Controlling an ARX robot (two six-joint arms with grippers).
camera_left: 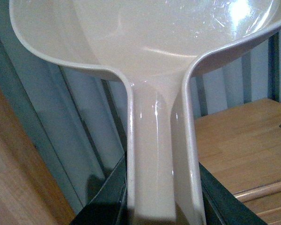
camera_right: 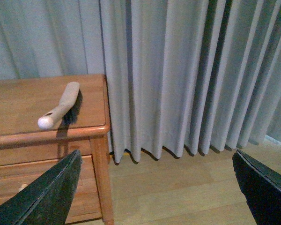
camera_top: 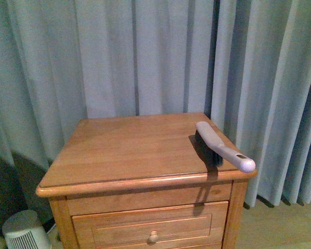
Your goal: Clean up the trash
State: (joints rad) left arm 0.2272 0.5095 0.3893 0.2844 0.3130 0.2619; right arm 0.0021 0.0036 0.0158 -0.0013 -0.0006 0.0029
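The handle of the beige dustpan (camera_left: 150, 70) is clamped between the left gripper's (camera_left: 161, 204) fingers, while the right gripper (camera_right: 154, 187) is held near the wooden nightstand (camera_right: 18, 103), fingers spread wide.

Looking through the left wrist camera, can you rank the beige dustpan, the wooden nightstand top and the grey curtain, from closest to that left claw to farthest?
1. dustpan: touching, its handle clamped in the left gripper.
2. nightstand top: off to one side, beyond the handle.
3. curtain: hanging behind the nightstand, farthest.
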